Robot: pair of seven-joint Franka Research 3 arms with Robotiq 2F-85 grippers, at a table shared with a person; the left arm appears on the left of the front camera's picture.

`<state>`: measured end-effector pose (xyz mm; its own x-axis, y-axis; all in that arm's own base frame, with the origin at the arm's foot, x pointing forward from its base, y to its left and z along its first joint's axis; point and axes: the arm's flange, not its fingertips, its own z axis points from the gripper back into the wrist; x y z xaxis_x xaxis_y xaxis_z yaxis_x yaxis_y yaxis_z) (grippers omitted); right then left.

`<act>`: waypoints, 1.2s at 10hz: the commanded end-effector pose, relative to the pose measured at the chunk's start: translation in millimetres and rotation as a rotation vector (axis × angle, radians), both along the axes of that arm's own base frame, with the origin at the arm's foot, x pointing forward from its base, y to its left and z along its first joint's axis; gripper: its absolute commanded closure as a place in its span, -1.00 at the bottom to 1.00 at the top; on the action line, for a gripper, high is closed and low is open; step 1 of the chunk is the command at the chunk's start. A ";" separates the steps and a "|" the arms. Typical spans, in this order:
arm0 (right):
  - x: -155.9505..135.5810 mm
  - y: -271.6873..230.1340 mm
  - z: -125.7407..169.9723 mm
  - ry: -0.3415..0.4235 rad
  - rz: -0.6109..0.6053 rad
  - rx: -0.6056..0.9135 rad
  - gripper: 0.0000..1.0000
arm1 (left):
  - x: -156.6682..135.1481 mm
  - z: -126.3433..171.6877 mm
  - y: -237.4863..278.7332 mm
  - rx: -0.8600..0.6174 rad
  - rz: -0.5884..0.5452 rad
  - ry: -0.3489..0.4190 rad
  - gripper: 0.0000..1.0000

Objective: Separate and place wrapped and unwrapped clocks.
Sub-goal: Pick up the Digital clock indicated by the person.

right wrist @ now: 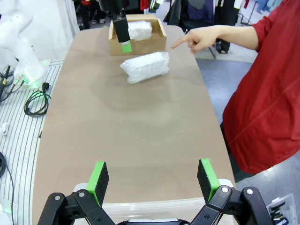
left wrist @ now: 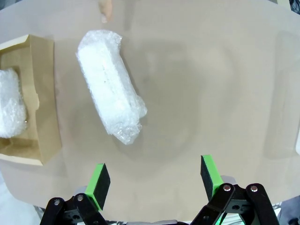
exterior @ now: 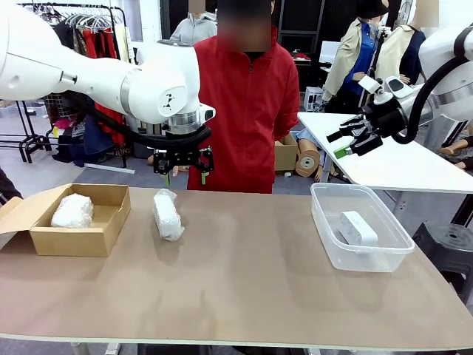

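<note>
Now: left pincer [exterior: 184,175] hangs spread near the loose bubble-wrapped clock [exterior: 168,214] on the counter [exterior: 244,281].
Best shift left and toward the person, then drop straight down, jaws across the bundle's narrow width at its middle, pinch gently, then carry it to the cardboard box [exterior: 111,222] beside the other wrapped clock [exterior: 72,211]. The bare clock [exterior: 358,228] sits in the clear tub [exterior: 399,248]; the right pincer [exterior: 355,140] waits spread, empty.

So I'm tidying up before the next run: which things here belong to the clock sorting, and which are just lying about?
Part of the job:
- wrapped clock on the table
- wrapped clock in the cardboard box
- cardboard box
- unwrapped clock
- clear plastic bin

Just lying about:
- black cable beside the table
- clothes rack behind
</note>
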<state>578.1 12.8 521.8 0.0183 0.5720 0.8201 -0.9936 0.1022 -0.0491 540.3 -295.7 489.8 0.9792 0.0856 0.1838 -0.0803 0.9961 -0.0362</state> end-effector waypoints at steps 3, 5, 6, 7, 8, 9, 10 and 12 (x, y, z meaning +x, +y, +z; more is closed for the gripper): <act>-0.8 0.3 2.3 -0.016 0.002 0.002 -1.00 | 9.7 -3.5 -20.5 0.019 0.130 0.067 -1.00; -0.8 0.3 2.3 -0.016 0.002 0.002 -1.00 | 13.4 -13.4 -31.5 0.052 0.254 0.100 -1.00; -0.8 0.3 2.3 -0.016 0.002 0.002 -1.00 | 16.5 -19.1 -31.3 0.083 0.265 0.063 -1.00; -0.8 0.3 2.3 -0.016 0.002 0.002 -1.00 | 24.3 -26.9 -21.9 0.112 0.280 0.031 -1.00; -0.8 0.3 2.3 -0.016 0.002 0.002 -1.00 | 32.0 -35.0 -12.0 0.088 0.286 0.034 -1.00; -0.8 0.3 2.3 -0.016 0.002 0.002 -1.00 | 38.7 -44.2 -0.9 0.075 0.271 0.022 -1.00; -0.8 0.3 2.3 -0.016 0.002 0.002 -1.00 | 44.1 -51.7 9.7 0.058 0.267 0.015 -1.00; -0.8 0.3 2.3 -0.016 0.002 0.002 -1.00 | 50.4 -66.6 25.0 0.038 0.282 0.013 -1.00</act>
<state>578.1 12.8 521.9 0.0181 0.5720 0.8201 -0.9935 0.1022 -0.0494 596.6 -278.5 431.1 0.9180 0.3546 0.1778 -0.3640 0.9311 0.0224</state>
